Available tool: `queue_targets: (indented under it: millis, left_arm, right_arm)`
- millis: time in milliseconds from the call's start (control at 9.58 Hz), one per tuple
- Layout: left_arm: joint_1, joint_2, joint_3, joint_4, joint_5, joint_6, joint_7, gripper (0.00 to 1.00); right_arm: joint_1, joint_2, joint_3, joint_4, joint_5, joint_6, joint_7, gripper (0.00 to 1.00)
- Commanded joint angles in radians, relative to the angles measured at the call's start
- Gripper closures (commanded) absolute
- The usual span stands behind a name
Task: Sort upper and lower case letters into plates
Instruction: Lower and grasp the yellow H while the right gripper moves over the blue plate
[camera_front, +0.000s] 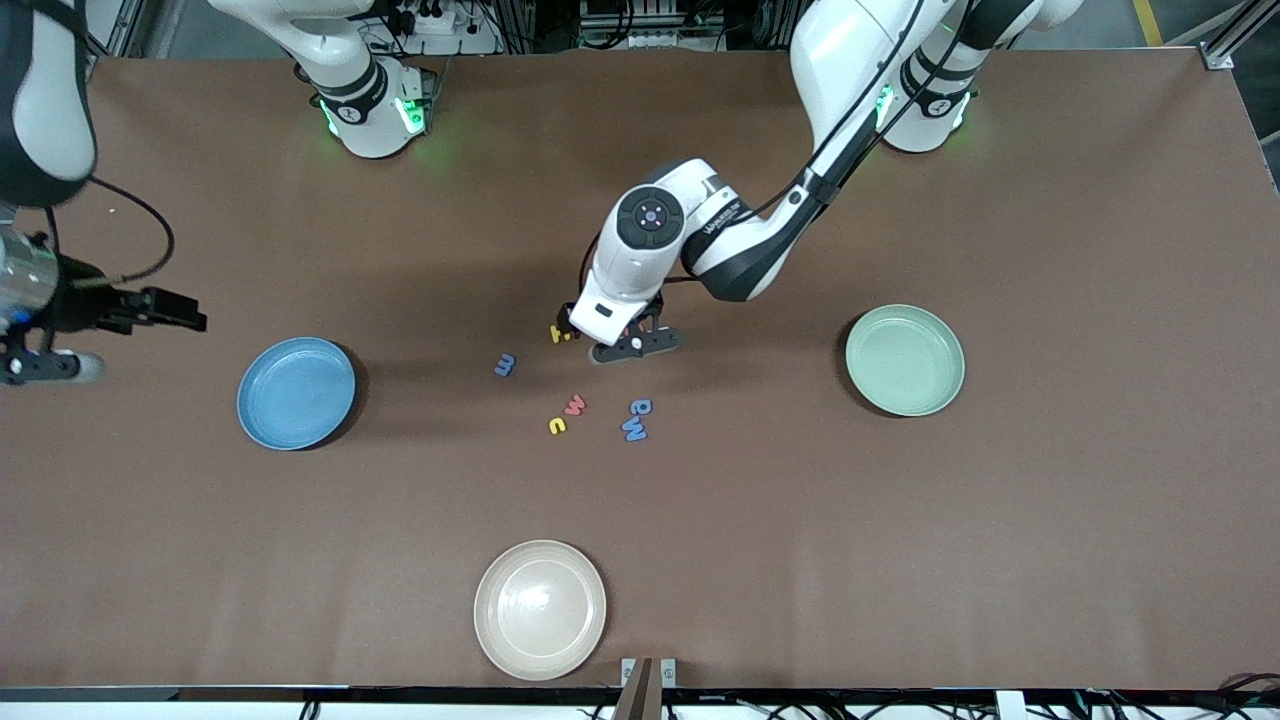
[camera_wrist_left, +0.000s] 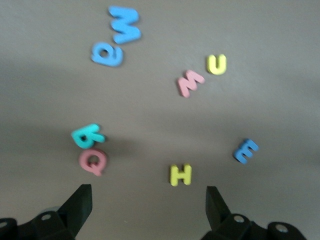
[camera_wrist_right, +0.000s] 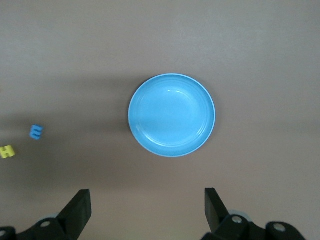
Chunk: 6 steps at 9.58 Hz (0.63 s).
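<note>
Eight toy letters lie mid-table. The left wrist view shows a blue W (camera_wrist_left: 125, 25), a blue lowercase a, a yellow U (camera_wrist_left: 217, 64), a pink M (camera_wrist_left: 190, 83), a teal letter (camera_wrist_left: 87, 135), a pink Q (camera_wrist_left: 93, 161), a yellow H (camera_wrist_left: 180, 174) and a blue E (camera_wrist_left: 245, 150). My left gripper (camera_wrist_left: 148, 205) is open and empty over the table just short of the yellow H (camera_front: 562, 333); in the front view it (camera_front: 605, 338) hides the teal letter and the pink Q. My right gripper (camera_wrist_right: 147, 202) is open and empty, up beside the blue plate (camera_wrist_right: 172, 115).
The blue plate (camera_front: 296, 392) lies toward the right arm's end, the mint green plate (camera_front: 905, 360) toward the left arm's end; both hold nothing. A cream-white plate (camera_front: 540, 610) sits near the front camera's table edge. The right gripper (camera_front: 48, 365) is moving at the table's end.
</note>
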Motion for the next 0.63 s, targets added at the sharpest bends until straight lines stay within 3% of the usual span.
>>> queue_targets:
  millis: [0,209,522]
  left_arm:
    - [-0.103,0.078,0.066,0.048,0.021,0.113,-0.078,0.0]
    - [-0.238,0.164,0.206,0.134,0.02,0.131,-0.218,0.0]
    - [-0.289,0.196,0.244,0.14,0.02,0.131,-0.289,0.0]
  right_arm:
    - [-0.014,0.097,0.002,0.023,0.035,0.031,-0.033,0.0]
    - [-0.016,0.148,0.001,0.025,0.086,0.057,-0.033,0.0]
    - [-0.004,0.234,0.002,0.013,0.083,0.158,-0.033,0.0]
